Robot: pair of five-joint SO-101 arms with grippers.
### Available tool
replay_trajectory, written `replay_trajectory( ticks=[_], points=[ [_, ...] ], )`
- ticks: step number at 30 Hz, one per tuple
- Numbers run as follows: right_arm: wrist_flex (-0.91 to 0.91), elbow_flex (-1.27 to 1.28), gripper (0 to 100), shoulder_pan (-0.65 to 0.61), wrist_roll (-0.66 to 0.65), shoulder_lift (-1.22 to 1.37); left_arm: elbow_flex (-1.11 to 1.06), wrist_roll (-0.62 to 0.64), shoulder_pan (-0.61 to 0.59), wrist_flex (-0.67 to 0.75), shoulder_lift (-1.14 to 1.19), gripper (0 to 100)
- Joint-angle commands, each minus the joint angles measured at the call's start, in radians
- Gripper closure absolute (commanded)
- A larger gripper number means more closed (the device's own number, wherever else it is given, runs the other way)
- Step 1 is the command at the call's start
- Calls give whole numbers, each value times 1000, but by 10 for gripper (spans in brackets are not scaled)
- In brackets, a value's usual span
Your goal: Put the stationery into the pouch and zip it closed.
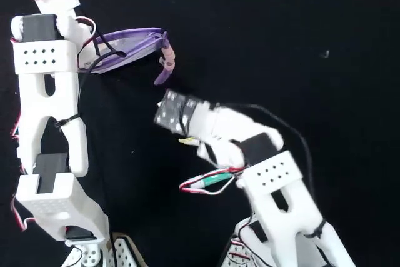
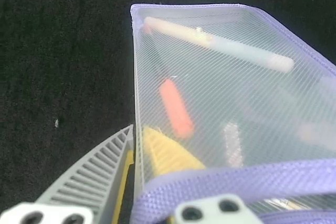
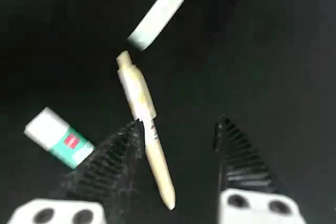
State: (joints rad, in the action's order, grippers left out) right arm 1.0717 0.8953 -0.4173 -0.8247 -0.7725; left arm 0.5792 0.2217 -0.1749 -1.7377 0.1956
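Pouch (image 1: 125, 45) sits clamped in my left end effector (image 2: 137, 139) near the desk's far left corner, with a pale marker (image 2: 220, 45) and an orange stick (image 2: 176, 108) inside. My right end effector (image 3: 178, 129) is spread wide astride the pen (image 3: 142, 124), whose long axis runs along my fingers, close to one jaw. An eraser (image 3: 58, 137) lies just beside.

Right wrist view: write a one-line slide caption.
Open right gripper poised over a beige pen on the black table, green-sleeved eraser and white stick lying nearby.
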Motion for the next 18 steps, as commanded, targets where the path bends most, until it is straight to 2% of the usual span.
replay_trajectory(
  ticks=[1,4,9,13,18],
  points=[
    [-68,122,790,11,-123,-19,-15,11,-19,3,0,971],
    [-170,226,790,14,-192,-18,-15,11,-19,3,0,971],
    [-356,340,791,11,-210,-16,-15,11,-19,3,0,971],
    [-377,337,791,11,-212,15,-15,11,-19,3,0,971],
    [-377,245,791,20,-209,199,-15,11,-15,3,0,971]
  ],
)
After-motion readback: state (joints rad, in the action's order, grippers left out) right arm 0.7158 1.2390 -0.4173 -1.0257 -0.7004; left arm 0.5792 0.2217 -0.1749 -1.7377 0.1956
